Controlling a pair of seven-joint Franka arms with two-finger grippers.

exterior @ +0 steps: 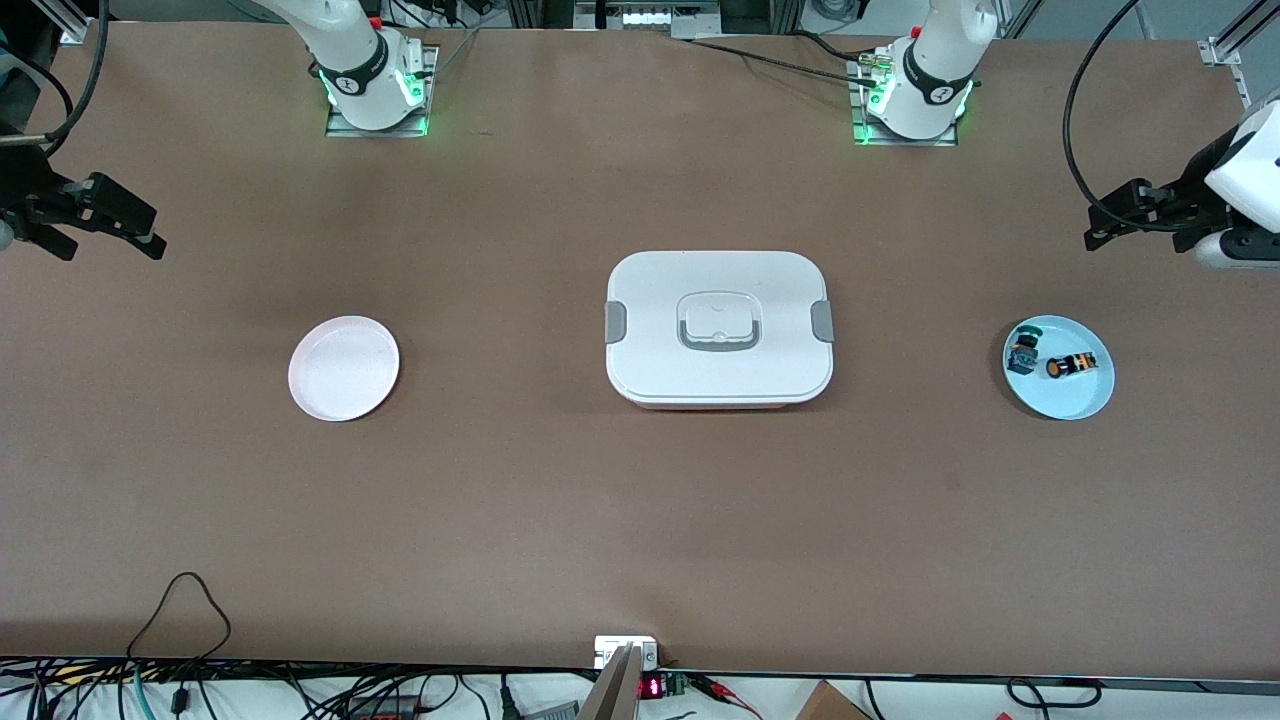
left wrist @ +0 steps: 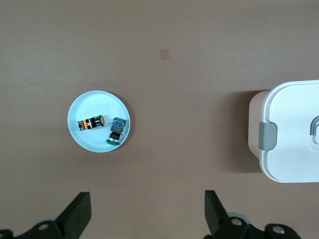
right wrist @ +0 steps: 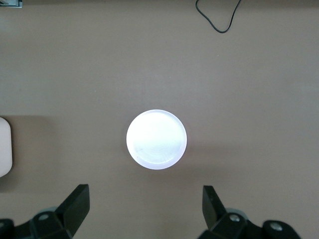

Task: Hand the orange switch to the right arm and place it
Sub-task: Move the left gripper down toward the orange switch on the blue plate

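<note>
Nothing's picked yet: I need my left gripper (left wrist: 144, 214) (jaws spread, like the right gripper (right wrist: 142, 209)) down onto the orange switch (exterior: 1067, 366) lying in the blue plate (exterior: 1075, 405).

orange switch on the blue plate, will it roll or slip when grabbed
The orange switch lies on its side on the light blue plate; its round cap may let it roll. It looks rigid, small and probably light, so it could skid. The blue-and-green component alongside leaves little room.
</note>
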